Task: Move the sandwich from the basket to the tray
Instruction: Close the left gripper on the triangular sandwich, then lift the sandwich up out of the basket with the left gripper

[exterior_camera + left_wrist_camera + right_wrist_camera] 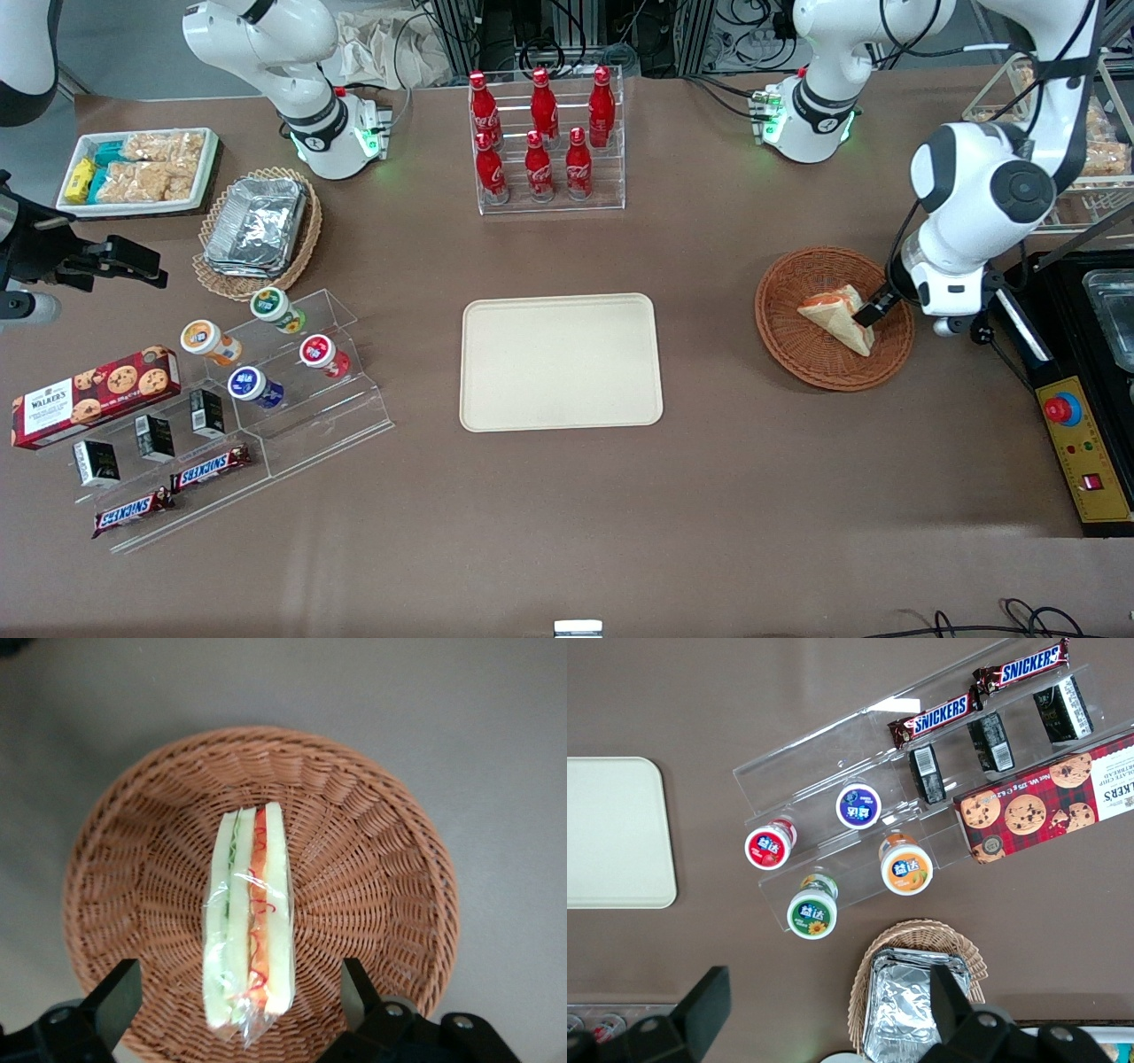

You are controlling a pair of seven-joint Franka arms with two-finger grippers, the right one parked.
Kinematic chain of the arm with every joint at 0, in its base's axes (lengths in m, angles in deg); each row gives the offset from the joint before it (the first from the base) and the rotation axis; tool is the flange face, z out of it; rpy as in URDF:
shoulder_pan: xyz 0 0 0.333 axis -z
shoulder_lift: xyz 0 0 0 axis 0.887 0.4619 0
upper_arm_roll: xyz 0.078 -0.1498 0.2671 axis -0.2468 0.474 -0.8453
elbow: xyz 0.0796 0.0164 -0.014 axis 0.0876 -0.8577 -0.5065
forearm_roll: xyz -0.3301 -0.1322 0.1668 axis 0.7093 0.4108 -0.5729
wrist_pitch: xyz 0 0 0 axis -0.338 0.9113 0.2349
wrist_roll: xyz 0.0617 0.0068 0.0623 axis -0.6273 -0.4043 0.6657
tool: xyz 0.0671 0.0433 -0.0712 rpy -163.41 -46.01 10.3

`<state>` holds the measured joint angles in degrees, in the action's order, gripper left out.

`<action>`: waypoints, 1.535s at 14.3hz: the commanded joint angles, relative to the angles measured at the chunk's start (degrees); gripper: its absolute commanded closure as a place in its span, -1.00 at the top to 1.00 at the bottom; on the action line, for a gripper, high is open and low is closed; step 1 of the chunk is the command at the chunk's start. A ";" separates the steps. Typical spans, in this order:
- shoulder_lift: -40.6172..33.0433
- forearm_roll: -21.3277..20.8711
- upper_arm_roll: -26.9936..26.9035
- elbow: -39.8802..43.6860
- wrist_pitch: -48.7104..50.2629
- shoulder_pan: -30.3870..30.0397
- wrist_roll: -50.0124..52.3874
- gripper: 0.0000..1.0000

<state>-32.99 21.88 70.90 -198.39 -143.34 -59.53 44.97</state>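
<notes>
The sandwich (831,312), a clear-wrapped wedge of pale bread with orange-red filling, lies in the round reddish-brown wicker basket (791,350) toward the working arm's end of the table. My left gripper (872,312) hangs just above the basket, open, touching nothing. In the left wrist view the sandwich (250,921) lies between my two spread fingers (113,997), over the basket's weave (372,868). The cream-beige tray (560,361) lies flat at the table's middle and holds nothing; its corner also shows in the right wrist view (611,833).
A clear rack of red cola bottles (542,142) stands farther from the front camera than the tray. A black box with a red button (1083,447) sits beside the basket at the table's end. Snack displays (248,390) and a tan foil-pack basket (257,232) lie toward the parked arm's end.
</notes>
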 commanded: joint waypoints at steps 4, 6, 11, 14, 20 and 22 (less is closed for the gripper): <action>4.98 0.25 0.00 -4.70 -11.06 1.96 4.91 1.00; 7.45 0.25 0.00 -5.40 -13.88 3.36 5.80 0.98; 5.18 0.25 -0.08 -4.88 -14.77 3.72 13.17 -1.00; 1.93 0.34 -0.09 -4.53 -14.07 3.54 14.23 -1.00; -2.39 -0.98 2.01 14.57 15.47 3.89 7.41 -1.00; 0.41 -0.98 5.87 26.27 28.34 3.98 0.48 -1.00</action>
<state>-36.01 21.72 73.74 -183.90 -125.73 -56.28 50.29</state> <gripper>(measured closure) 0.753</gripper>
